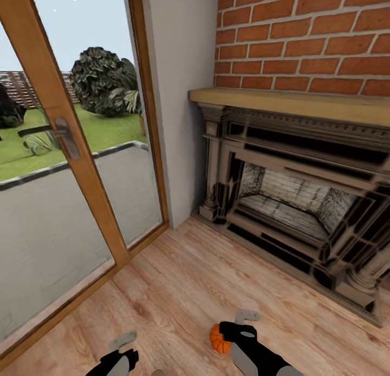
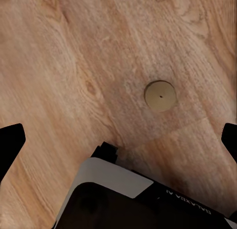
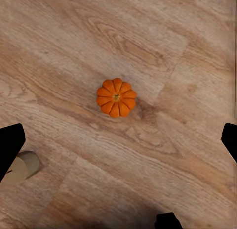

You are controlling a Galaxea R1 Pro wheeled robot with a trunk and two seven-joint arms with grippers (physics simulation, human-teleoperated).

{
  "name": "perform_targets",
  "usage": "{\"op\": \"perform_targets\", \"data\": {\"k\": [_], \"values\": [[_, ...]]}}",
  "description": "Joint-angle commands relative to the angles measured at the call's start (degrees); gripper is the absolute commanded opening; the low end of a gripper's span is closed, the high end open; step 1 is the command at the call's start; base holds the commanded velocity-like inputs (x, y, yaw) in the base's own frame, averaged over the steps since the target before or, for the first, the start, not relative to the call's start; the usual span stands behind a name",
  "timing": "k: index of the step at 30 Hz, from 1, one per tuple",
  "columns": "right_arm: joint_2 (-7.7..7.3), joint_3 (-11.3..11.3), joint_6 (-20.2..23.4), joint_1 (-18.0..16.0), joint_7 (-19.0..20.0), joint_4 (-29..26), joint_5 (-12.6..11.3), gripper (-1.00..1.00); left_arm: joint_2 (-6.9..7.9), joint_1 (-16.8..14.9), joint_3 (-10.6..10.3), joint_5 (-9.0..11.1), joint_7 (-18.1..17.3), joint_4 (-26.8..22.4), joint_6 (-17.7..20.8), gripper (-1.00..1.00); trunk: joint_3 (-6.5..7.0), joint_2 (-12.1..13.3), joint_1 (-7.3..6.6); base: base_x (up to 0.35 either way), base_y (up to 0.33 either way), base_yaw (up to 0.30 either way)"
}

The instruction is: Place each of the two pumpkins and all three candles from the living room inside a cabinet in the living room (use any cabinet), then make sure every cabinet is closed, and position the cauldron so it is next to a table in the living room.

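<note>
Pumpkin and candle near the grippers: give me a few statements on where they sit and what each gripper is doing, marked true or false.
1. The pumpkin sits on the wood floor, not held. True.
2. The right gripper is shut on the pumpkin. False: its fingers are spread wide, well off the pumpkin.
3. A candle stands on the floor beneath the left gripper. True.
4. The left gripper holds the candle. False: it is open and apart from it.
5. The pumpkin is inside the fireplace. False: it lies on the open floor in front of it.
</note>
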Motion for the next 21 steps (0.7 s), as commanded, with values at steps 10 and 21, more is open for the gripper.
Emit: {"op": "perform_targets", "data": {"k": [10, 21], "values": [[-0.03, 0.5, 0.3, -0.1, -0.5, -0.1, -0.3, 1.0, 0.14, 0.0, -0.4, 0.3, 0.5, -0.2, 0.2, 1.0, 0.26, -0.1, 0.02, 0.097, -0.06, -0.239], [-0.03, 0.5, 0.3, -0.1, -0.5, -0.1, -0.3, 1.0, 0.18, 0.0, -0.4, 0.3, 0.4, -0.2, 0.2, 1.0, 0.27, -0.1, 0.02, -0.117, 0.031, -0.008]]}}
